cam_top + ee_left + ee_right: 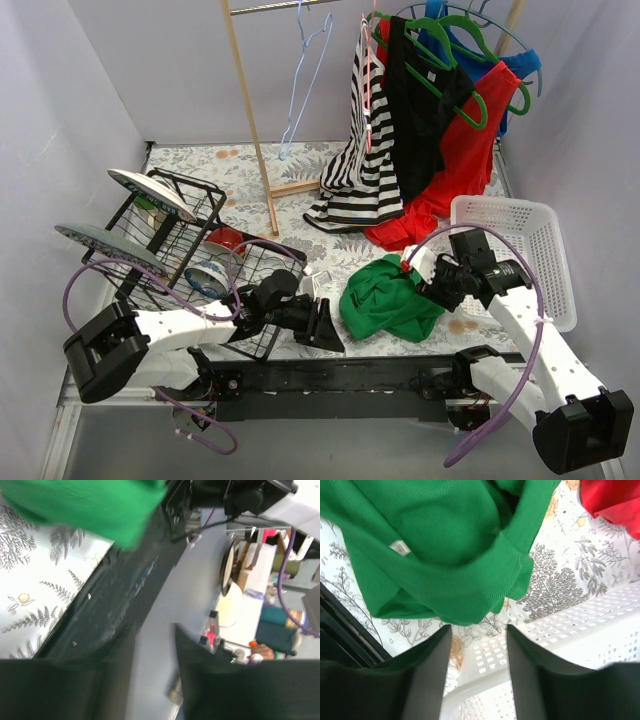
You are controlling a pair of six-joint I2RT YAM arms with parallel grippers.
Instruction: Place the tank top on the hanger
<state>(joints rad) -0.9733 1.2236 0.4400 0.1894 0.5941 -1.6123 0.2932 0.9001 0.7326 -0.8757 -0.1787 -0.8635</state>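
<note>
The bright green tank top point(388, 298) lies crumpled on the floral table between my two arms. It fills the top of the right wrist view point(440, 545) and shows at the top left of the left wrist view point(90, 507). The light-blue wire hanger point(304, 75) hangs from the metal rail at the back, far from both grippers. My left gripper point(325, 325) is open and empty just left of the tank top. My right gripper point(418, 272) is open and empty at the tank top's right edge; its fingers point(427, 665) stand just short of the fabric.
A white plastic basket point(545, 250) stands on the right. A black wire dish rack point(180, 250) with plates and bowls stands on the left. A striped top point(362, 165) hangs on a pink hanger, and a black top and a red garment point(455, 165) hang on green hangers point(455, 55) at the back.
</note>
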